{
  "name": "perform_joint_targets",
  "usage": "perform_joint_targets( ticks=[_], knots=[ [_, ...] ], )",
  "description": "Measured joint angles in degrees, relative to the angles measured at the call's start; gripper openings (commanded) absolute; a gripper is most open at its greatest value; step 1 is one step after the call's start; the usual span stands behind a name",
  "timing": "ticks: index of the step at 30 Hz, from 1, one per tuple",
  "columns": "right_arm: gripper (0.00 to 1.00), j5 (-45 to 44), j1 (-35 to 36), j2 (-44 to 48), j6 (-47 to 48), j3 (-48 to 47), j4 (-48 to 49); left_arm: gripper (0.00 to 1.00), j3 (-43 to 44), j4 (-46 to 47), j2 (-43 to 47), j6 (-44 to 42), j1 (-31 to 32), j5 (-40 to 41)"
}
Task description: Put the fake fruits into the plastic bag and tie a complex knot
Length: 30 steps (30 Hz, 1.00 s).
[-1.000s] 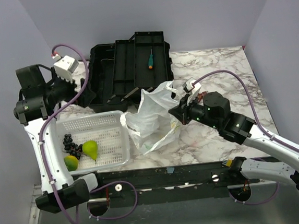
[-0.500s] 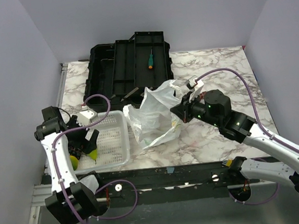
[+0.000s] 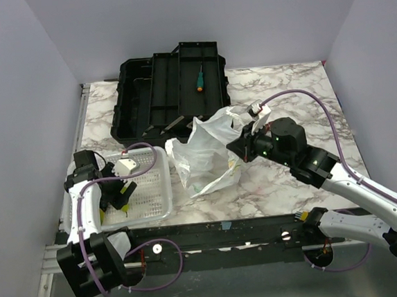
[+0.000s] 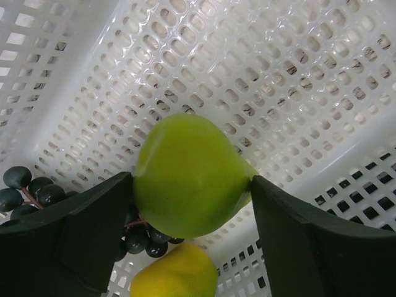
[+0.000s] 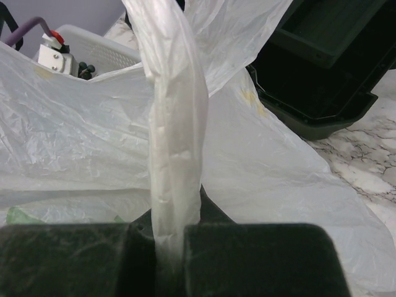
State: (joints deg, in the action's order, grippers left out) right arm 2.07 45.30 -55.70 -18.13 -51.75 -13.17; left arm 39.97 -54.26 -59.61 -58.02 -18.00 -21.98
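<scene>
A green pear-shaped fake fruit (image 4: pixel 185 173) lies in the white perforated basket (image 4: pixel 278 74). My left gripper (image 4: pixel 192 185) reaches down into the basket (image 3: pixel 153 187), and both its fingers touch the pear's sides. A yellow fruit (image 4: pixel 170 275) and dark grapes (image 4: pixel 25 185) lie just below it. In the top view the left gripper (image 3: pixel 119 195) hides most of the fruits. The plastic bag (image 3: pixel 199 159) stands open mid-table. My right gripper (image 3: pixel 239 147) is shut on one bag handle (image 5: pixel 176 142) and holds it up. No knot shows.
A black open toolbox (image 3: pixel 165 89) sits at the back, with a green-handled screwdriver (image 3: pixel 198 79) in it. The basket stands near the table's front left edge, right beside the bag. Marble tabletop (image 3: pixel 298 98) lies to the right.
My left arm swung down from a raised pose into the basket, and its fingers came round the green pear. The right gripper kept hold of the bag handle.
</scene>
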Motion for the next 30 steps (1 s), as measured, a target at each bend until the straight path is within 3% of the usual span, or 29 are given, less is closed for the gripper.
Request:
perform_joint_targets(
  ticks=[3,5,9,11,15,20,23,27,30],
  knots=[
    [0.01,0.15,-0.02,0.0,-0.04,0.15,0.02,0.45,-1.2,2.01,-0.74,0.44,0.61,0.72],
    [0.01,0.17,-0.04,0.0,-0.07,0.39,0.0,0.35,-1.07,2.6,-0.68,0.9,0.87,0.74],
    [0.01,0.44,-0.04,0.0,-0.31,1.11,0.0,0.28,1.01,0.94,-0.5,2.21,0.92,-0.11],
    [0.01,0.85,-0.04,0.0,-0.5,1.42,-0.02,0.26,6.1,-1.27,-0.46,3.91,1.38,-1.36],
    [0.01,1.88,-0.04,0.0,-0.94,1.57,0.0,0.26,28.09,-4.22,-2.62,10.38,4.61,-5.88],
    [0.01,3.15,-0.26,0.04,-1.38,1.57,-0.02,0.25,48.57,-1.4,-5.42,20.37,17.64,-10.19],
    [0.01,4.11,-0.79,0.11,-1.9,1.57,-0.02,0.25,58.99,0.83,-6.93,26.51,29.88,-12.72],
    [0.01,5.99,-1.44,0.13,-3.87,1.55,-0.02,0.25,68.41,1.51,-10.34,29.79,41.81,-15.72],
    [0.0,7.65,-2.36,0.02,-6.1,1.22,-0.11,0.23,69.96,1.09,-12.72,28.55,51.12,-17.68]
  ],
)
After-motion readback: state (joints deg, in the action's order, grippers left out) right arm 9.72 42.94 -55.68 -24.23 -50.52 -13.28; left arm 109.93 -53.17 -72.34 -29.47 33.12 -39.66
